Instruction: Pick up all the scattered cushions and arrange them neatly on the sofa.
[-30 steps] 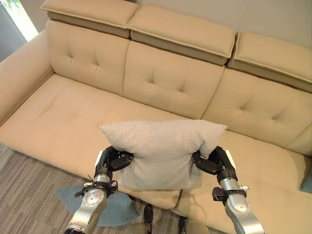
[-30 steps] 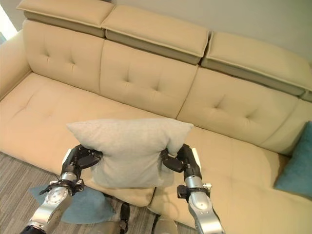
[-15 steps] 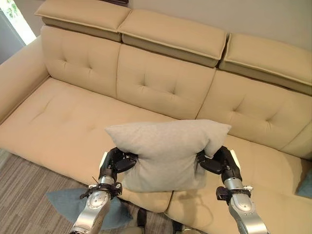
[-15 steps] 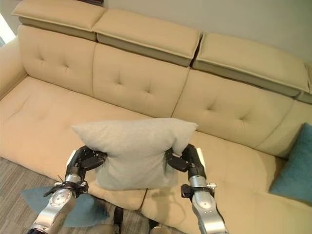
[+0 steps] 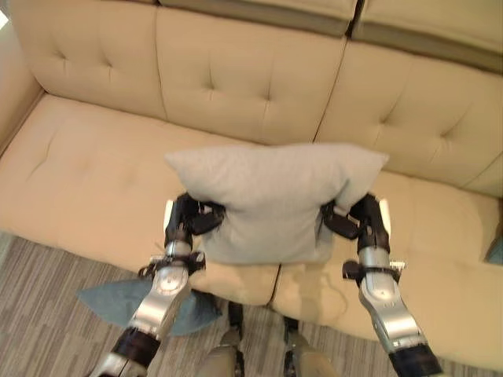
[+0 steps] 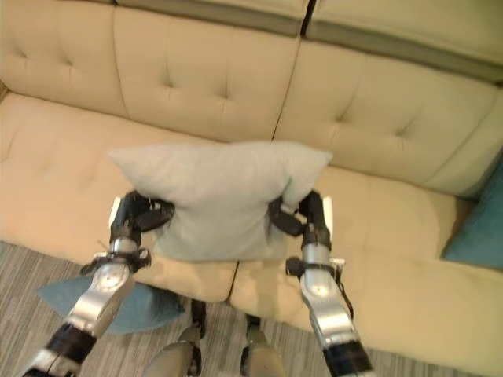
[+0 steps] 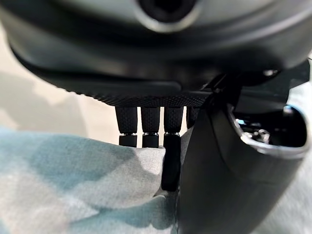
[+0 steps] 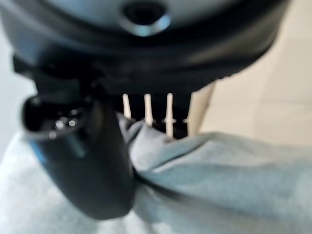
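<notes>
Left eye view: a grey cushion (image 5: pixel 275 200) is held up between the robot's two hands over the front part of the beige sofa (image 5: pixel 86 173), its upper edge level with the foot of the tufted backrest (image 5: pixel 236 75) and its lower edge hanging above the seam between two seat sections. The left hand (image 5: pixel 189 220) clamps the cushion's left side, the right hand (image 5: pixel 357 220) its right side, both set low on the fabric so that the top corners flare out above them. In the left wrist view the fingers (image 7: pixel 150 126) run behind a fold of grey cloth while the thumb presses it from the front, a pinch on the cushion. The right wrist view shows the same on the other side, the thumb (image 8: pixel 90 161) bunching the fabric against the fingers behind it. On the striped carpet (image 5: pixel 47 290) below the left arm lies a blue cushion (image 5: pixel 110 298), flat against the foot of the sofa. In the right eye view another blue cushion (image 6: pixel 479 228) leans at the sofa's far right end, well apart from the grey one.
</notes>
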Controlling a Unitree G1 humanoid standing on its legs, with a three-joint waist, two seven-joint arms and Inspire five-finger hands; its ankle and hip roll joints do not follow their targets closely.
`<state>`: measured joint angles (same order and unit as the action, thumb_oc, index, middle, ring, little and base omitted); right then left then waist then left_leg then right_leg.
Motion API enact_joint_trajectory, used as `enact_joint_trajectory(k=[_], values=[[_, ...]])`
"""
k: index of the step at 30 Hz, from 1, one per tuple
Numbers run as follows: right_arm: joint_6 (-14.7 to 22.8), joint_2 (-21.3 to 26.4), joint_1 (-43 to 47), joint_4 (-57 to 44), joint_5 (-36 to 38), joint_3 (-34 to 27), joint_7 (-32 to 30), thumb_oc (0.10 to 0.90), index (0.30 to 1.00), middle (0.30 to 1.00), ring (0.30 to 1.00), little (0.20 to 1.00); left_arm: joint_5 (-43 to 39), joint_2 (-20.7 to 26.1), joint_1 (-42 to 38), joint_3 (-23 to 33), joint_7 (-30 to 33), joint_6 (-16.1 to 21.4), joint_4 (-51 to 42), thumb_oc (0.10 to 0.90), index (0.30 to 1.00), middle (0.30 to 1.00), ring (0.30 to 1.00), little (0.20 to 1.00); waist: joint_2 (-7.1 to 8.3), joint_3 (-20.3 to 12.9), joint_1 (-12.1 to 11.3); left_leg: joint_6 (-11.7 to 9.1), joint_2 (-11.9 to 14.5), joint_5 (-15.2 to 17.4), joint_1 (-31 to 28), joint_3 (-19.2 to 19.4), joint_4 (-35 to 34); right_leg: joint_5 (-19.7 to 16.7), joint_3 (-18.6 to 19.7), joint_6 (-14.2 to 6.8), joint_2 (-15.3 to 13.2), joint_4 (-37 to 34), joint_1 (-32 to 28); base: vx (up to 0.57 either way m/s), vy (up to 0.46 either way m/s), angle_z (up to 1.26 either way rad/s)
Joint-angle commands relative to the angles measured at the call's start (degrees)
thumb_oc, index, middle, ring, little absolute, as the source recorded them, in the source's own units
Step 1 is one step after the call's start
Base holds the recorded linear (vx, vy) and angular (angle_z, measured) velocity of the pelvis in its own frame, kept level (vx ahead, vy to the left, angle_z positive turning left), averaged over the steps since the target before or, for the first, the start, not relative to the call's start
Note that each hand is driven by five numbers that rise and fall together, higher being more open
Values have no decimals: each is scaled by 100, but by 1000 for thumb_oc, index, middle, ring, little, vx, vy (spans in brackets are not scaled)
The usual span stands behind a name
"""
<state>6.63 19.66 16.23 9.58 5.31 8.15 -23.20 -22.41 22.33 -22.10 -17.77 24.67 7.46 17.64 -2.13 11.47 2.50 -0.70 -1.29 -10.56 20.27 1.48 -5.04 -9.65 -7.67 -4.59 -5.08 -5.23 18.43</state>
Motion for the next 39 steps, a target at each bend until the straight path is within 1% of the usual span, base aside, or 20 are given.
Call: enact_joint_trajectory(k=[1, 5, 7, 10, 11, 13, 14, 15, 19, 25, 28, 29, 30, 32, 33, 35, 36, 37, 38, 39], values=[[836, -119, 1334, -730, -158, 529, -231, 400, 300, 300, 300, 300, 269, -36, -1724, -530, 78, 1176, -340, 400, 300, 300, 300, 300, -11, -423, 64, -213, 7, 555, 5, 105, 4, 344, 14, -449, -30, 23, 159, -42, 37, -13], [817, 21, 2471, -274, -85, 797, -544, 400, 300, 300, 300, 300, 48, 304, -2940, -826, 264, 1219, 455, 400, 300, 300, 300, 300, -36, -396, 105, -227, 15, 491, 223, 177, 4, 277, 97, -461, -57, 23, 395, -25, 21, -15], [845, 187, 3326, 149, -113, 928, -784, 400, 300, 300, 300, 300, -22, 645, -3872, -1024, 340, 1228, 1080, 400, 300, 300, 300, 300, -49, -290, 133, -251, 30, 418, 333, 254, 4, 213, 131, -478, -51, 23, 547, -19, 11, -11], [842, 337, 3915, 463, -275, 1015, -1059, 400, 300, 300, 300, 300, -168, 629, -4588, -1177, 435, 1229, 1578, 400, 300, 300, 300, 300, -73, -198, 149, -272, 39, 426, 405, 261, 4, 215, 138, -481, -37, 23, 637, -8, -9, -12], [846, 339, 3935, 472, -274, 1014, -1062, 400, 300, 300, 300, 300, -173, 630, -4613, -1179, 431, 1235, 1592, 400, 300, 300, 300, 300, -70, -191, 150, -271, 35, 392, 430, 263, 4, 187, 139, -478, -41, 23, 662, -37, -10, -5], [804, 441, 4399, 802, -378, 1167, -1254, 400, 300, 300, 300, 300, -235, 619, -5176, -1336, 508, 1242, 1919, 400, 300, 300, 300, 300, -102, -126, 189, -298, 42, 406, 505, 267, 4, 188, 148, -485, -32, 23, 760, -9, -5, -2], [812, 443, 4431, 820, -375, 1168, -1257, 400, 300, 300, 300, 300, -241, 625, -5206, -1339, 502, 1248, 1936, 400, 300, 300, 300, 300, -98, -114, 193, -296, 38, 371, 533, 270, 4, 159, 150, -482, -37, 23, 788, -16, -6, -6], [800, 405, 4615, 1004, -351, 1221, -1323, 400, 300, 300, 300, 300, -290, 611, -5450, -1435, 505, 1239, 2063, 400, 300, 300, 300, 300, -108, -79, 218, -291, 36, 364, 598, 282, 4, 135, 180, -494, -25, 23, 863, -24, -3, -9], [763, 371, 4667, 1146, -307, 1258, -1343, 400, 300, 300, 300, 300, -380, 634, -5531, -1423, 505, 1223, 2165, 400, 300, 300, 300, 300, -114, -54, 231, -281, 48, 358, 640, 296, 4, 123, 205, -508, -6, 23, 924, -2, -4, -10], [659, 290, 4467, 1419, -343, 1419, -1256, 400, 300, 300, 300, 300, -511, 538, -5282, -1327, 407, 1195, 2202, 400, 300, 300, 300, 300, -110, 64, 258, -288, 91, 375, 657, 318, 4, 140, 239, -508, 35, 23, 960, -9, -22, -5], [589, 280, 4395, 1393, -652, 1498, -1344, 400, 300, 300, 300, 300, -585, 320, -5159, -1248, 393, 1217, 2307, 400, 300, 300, 300, 300, -61, 106, 336, -312, 85, 327, 773, 286, 4, 102, 218, -481, 39, 23, 1070, -13, -17, 0], [587, 280, 4386, 1391, -657, 1501, -1349, 400, 300, 300, 300, 300, -585, 314, -5153, -1246, 393, 1217, 2308, 400, 300, 300, 300, 300, -71, 97, 334, -314, 90, 358, 759, 280, 4, 128, 213, -483, 44, 23, 1055, -40, -46, 1], [549, 276, 4341, 1367, -881, 1478, -1482, 400, 300, 300, 300, 300, -535, 255, -5091, -1219, 425, 1225, 2325, 400, 300, 300, 300, 300, -57, 120, 374, -324, 91, 313, 838, 277, 4, 87, 207, -476, 47, 23, 1149, 0, 0, 0], [489, 291, 4280, 1294, -1164, 1429, -1667, 400, 300, 300, 300, 300, -468, 177, -4998, -1193, 466, 1241, 2296, 400, 300, 300, 300, 300, -68, 118, 395, -338, 118, 343, 878, 258, 4, 114, 196, -479, 57, 23, 1186, 3, -4, -7], [486, 291, 4274, 1289, -1168, 1429, -1669, 400, 300, 300, 300, 300, -466, 175, -4994, -1194, 468, 1240, 2294, 400, 300, 300, 300, 300, -70, 111, 395, -338, 118, 342, 883, 257, 4, 113, 195, -479, 57, 23, 1190, -11, -17, -28], [395, 276, 4187, 1199, -1469, 1268, -1927, 400, 300, 300, 300, 300, -357, 59, -4926, -1170, 532, 1255, 2293, 400, 300, 300, 300, 300, -73, 88, 429, -342, 125, 337, 983, 231, 4, 100, 201, -483, 68, 23, 1294, -9, -23, 4], [392, 276, 4181, 1195, -1472, 1266, -1928, 400, 300, 300, 300, 300, -356, 57, -4925, -1172, 533, 1255, 2293, 416, 324, 324, 324, 324, -73, 81, 428, -343, 124, 336, 989, 231, 4, 100, 201, -483, 68, 23, 1300, -1, -17, 39], [363, 263, 4167, 1204, -1521, 1217, -2015, 400, 300, 300, 300, 300, -326, 37, -4933, -1169, 550, 1249, 2319, 416, 324, 324, 324, 324, -70, 67, 441, -342, 127, 333, 1022, 230, 4, 92, 198, -484, 67, 23, 1333, -3, -16, 34], [308, 230, 4117, 1252, -1589, 1116, -2166, 800, 900, 900, 900, 900, -212, 46, -4965, -1186, 598, 1183, 2427, 800, 900, 900, 900, 900, -85, 56, 455, -342, 134, 336, 1054, 233, 4, 87, 206, -492, 67, 23, 1366, -1, -23, 28], [272, 234, 4103, 1278, -1616, 1088, -2194, 800, 900, 900, 900, 900, -163, 60, -4979, -1197, 599, 1150, 2458, 800, 900, 900, 900, 900, -89, 46, 457, -340, 133, 340, 1065, 233, 4, 87, 201, -491, 68, 23, 1376, -1, -14, 21]])
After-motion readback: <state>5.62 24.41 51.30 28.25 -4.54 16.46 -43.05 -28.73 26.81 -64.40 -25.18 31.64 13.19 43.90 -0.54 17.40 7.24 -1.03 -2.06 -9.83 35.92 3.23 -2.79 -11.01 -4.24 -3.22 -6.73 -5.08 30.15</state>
